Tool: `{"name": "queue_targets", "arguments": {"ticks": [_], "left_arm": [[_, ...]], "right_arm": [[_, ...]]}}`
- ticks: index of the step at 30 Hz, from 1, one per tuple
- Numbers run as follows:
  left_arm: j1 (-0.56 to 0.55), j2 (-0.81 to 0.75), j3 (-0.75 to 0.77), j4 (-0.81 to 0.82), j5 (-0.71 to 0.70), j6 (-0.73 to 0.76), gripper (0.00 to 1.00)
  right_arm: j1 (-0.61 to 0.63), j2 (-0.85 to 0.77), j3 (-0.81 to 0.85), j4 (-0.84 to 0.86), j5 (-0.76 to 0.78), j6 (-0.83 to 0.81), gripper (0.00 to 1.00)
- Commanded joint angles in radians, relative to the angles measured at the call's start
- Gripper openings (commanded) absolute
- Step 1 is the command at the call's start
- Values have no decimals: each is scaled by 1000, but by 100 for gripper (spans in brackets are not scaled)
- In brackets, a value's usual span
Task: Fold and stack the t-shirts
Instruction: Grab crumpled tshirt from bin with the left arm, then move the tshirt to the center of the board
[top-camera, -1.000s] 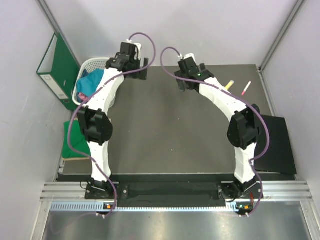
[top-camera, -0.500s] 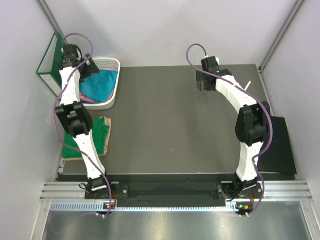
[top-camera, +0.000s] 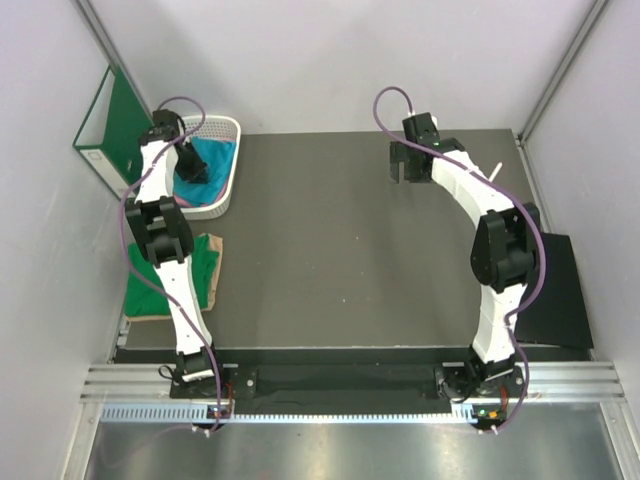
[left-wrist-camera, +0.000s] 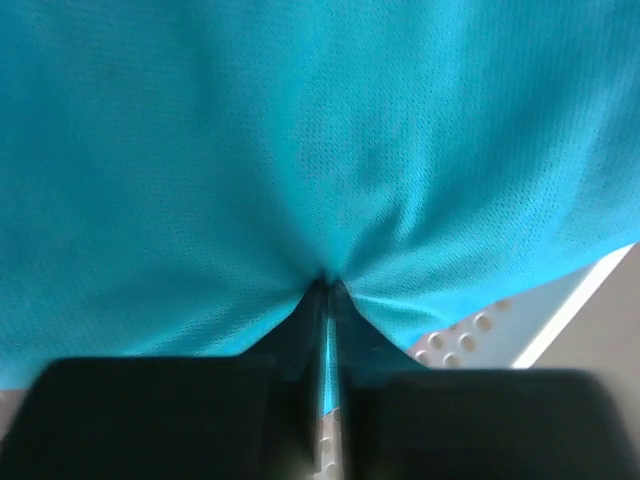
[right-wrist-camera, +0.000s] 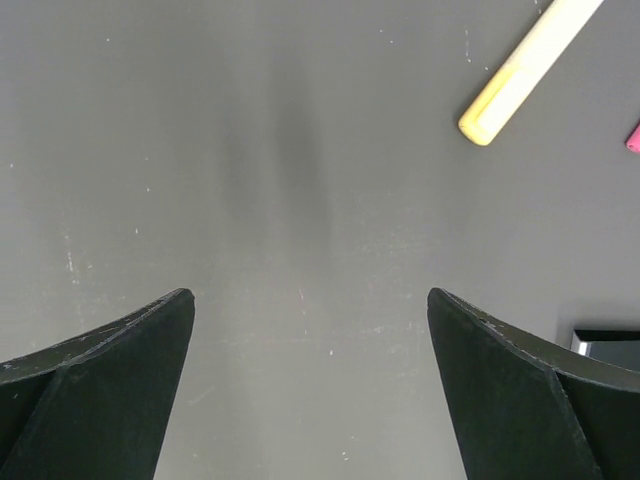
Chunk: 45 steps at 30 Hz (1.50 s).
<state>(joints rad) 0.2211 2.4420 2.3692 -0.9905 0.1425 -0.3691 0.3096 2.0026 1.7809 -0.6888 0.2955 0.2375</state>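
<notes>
Upper left, the white basket (top-camera: 234, 170) holds the teal t-shirt (left-wrist-camera: 300, 130), pinched tight by the left gripper (left-wrist-camera: 325, 290); the right gripper (right-wrist-camera: 310, 298) hangs with jaws spread wide.

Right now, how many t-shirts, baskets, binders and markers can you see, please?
T-shirts, clearly seen: 2 (teal-blue t-shirt, green t-shirt)
Baskets: 1 (white basket)
Binders: 1 (green ring binder)
Markers: 2 (yellow marker, pink marker)
Total: 6
</notes>
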Motion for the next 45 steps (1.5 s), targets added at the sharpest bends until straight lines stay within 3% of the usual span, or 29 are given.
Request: {"name": "queue_targets", "arguments": {"ticks": [1, 11, 16, 22, 29, 34, 40, 45], "left_arm": [[8, -20, 21, -4, 23, -5, 0], [3, -345, -120, 211, 95, -39, 0], [-32, -403, -110, 263, 239, -54, 0], [-170, -413, -81, 283, 363, -48, 0], [-462, -440, -41, 346, 414, -25, 0], [-494, -478, -142, 450, 473, -105, 0], [-493, -449, -281, 330, 490, -51, 0], [-493, -437, -504, 218, 427, 2, 0]], "right_arm": [[-15, -36, 26, 5, -22, 23, 99], [-50, -48, -38, 15, -53, 77, 99], [-92, -31, -61, 20, -101, 120, 100], [-113, -25, -58, 28, -130, 144, 100], [-125, -24, -72, 54, -134, 160, 100], [-145, 33, -69, 109, -154, 148, 100], [-184, 189, 133, 104, -211, 114, 100], [-224, 324, 329, 48, -265, 112, 100]]}}
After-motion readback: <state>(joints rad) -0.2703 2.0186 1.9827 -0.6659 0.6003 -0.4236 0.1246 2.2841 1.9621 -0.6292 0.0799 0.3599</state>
